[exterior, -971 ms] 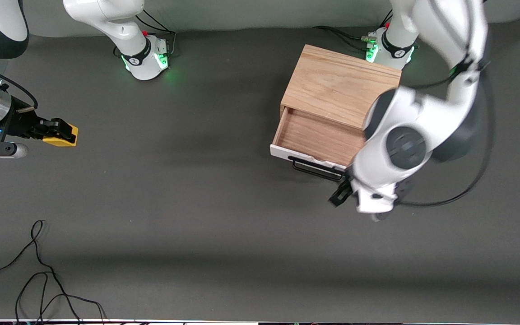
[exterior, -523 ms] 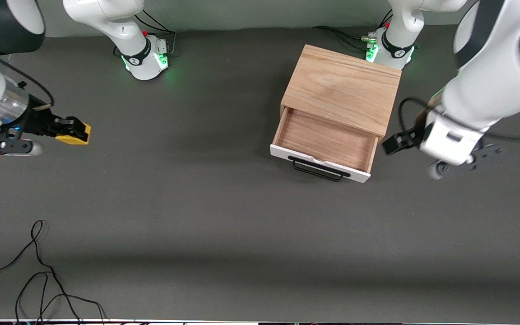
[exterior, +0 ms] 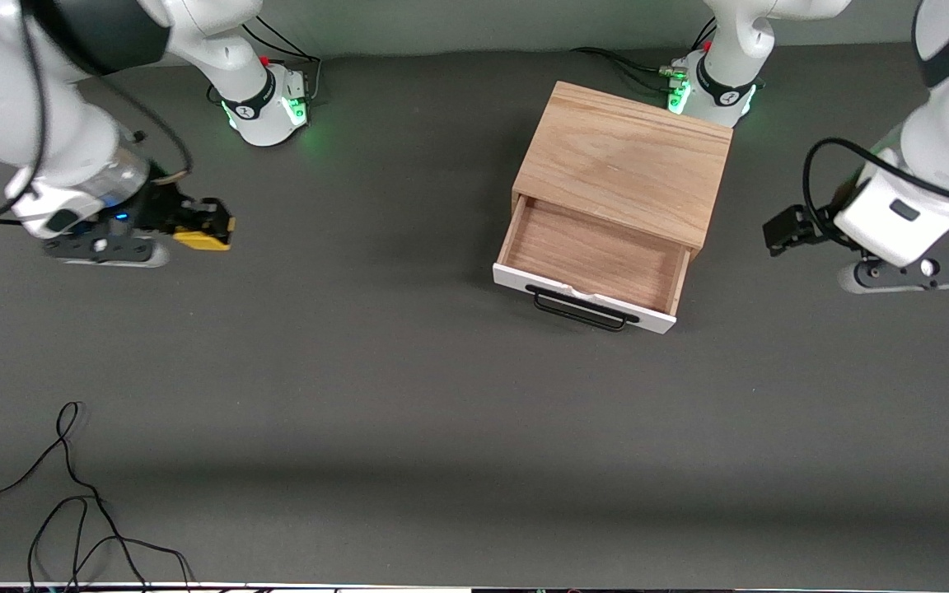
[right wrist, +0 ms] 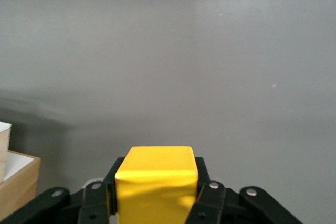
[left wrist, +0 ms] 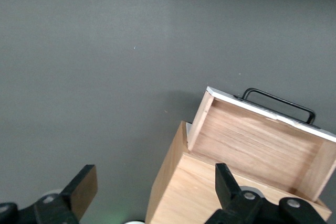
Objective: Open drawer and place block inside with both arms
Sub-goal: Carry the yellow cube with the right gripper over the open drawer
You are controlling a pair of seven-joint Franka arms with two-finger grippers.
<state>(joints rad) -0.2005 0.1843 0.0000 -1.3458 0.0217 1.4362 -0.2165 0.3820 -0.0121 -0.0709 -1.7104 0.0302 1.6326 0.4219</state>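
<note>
The oak cabinet (exterior: 627,161) stands near the left arm's base. Its drawer (exterior: 594,259) is pulled open toward the front camera, with a white front and black wire handle (exterior: 582,310); its tray is empty. It also shows in the left wrist view (left wrist: 262,140). My right gripper (exterior: 209,224) is shut on the yellow block (exterior: 204,237) and holds it above the mat at the right arm's end; the block fills the right wrist view (right wrist: 156,182) between the pads. My left gripper (exterior: 781,231) is open and empty in the air, beside the cabinet at the left arm's end.
A loose black cable (exterior: 71,494) lies on the mat near the front camera at the right arm's end. Both green-lit arm bases (exterior: 264,103) stand along the table's back edge. Dark mat lies between the block and the drawer.
My right gripper has carried the block toward the cabinet. My left gripper has left the drawer handle and swung up and away to the left arm's end. The drawer stays open.
</note>
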